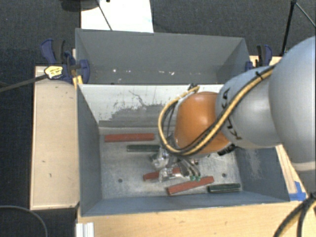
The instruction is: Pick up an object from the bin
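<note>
Hovering over a short reddish bar (152,176), the end effector (168,166) (apart or clamped, can't tell) must grip, then lift.

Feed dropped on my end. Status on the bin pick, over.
End effector low in bin centre, beside short red stick. Pick not confirmed. Long red bar and dark bar close in front.
</note>
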`<move>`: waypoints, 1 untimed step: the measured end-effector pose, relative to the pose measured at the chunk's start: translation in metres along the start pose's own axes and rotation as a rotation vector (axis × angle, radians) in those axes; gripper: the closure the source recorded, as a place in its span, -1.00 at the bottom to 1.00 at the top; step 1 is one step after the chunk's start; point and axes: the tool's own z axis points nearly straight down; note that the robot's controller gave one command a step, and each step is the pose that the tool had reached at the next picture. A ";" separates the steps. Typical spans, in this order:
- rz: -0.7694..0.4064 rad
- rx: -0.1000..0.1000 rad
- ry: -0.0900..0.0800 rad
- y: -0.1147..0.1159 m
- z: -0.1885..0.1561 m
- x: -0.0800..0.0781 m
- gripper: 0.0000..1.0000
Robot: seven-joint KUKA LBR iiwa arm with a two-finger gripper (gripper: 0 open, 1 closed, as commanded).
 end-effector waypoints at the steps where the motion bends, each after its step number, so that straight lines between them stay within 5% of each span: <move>1: 0.031 0.000 -0.002 -0.001 -0.132 -0.001 1.00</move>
